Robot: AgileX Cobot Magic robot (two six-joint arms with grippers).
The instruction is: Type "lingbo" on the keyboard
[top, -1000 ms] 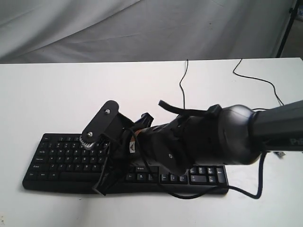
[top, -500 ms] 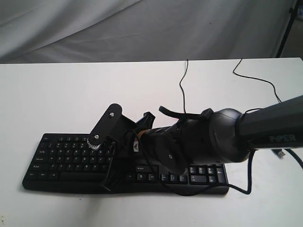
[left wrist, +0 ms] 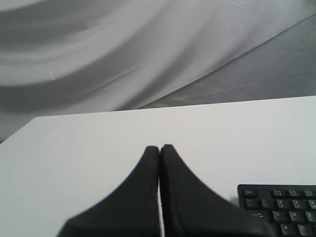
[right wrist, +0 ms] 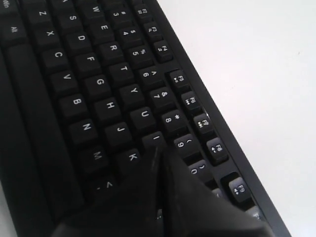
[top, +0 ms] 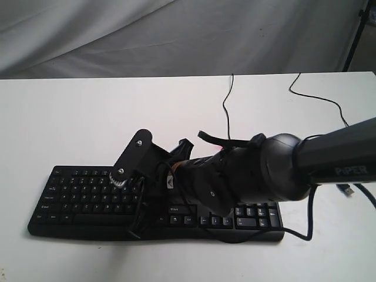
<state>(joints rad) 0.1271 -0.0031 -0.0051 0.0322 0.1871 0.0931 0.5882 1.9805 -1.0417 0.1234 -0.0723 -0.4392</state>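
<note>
The black keyboard [top: 76, 200] lies near the front edge of the white table [top: 88, 117]. My right arm [top: 252, 176] reaches across its middle and hides the central keys. In the right wrist view my right gripper [right wrist: 159, 150] is shut with nothing held, its tip over the keyboard [right wrist: 98, 89] at the I key [right wrist: 154, 139], beside K and 9; whether it touches I cannot tell. My left gripper [left wrist: 159, 147] is shut and empty over bare table, with the keyboard's Esc corner [left wrist: 281, 207] off to one side. The left gripper does not show in the exterior view.
A thin black cable [top: 226, 106] runs from behind the arm to the table's far edge. A second black cable [top: 317, 97] crosses the far right, with a USB plug [top: 346, 190] by the arm. Grey cloth hangs behind; a stand leg [top: 355, 35] is top right.
Over the last second my right wrist shifted slightly right above the keyboard and the arm's bulk drew back. In the last half second almost nothing moved.
</note>
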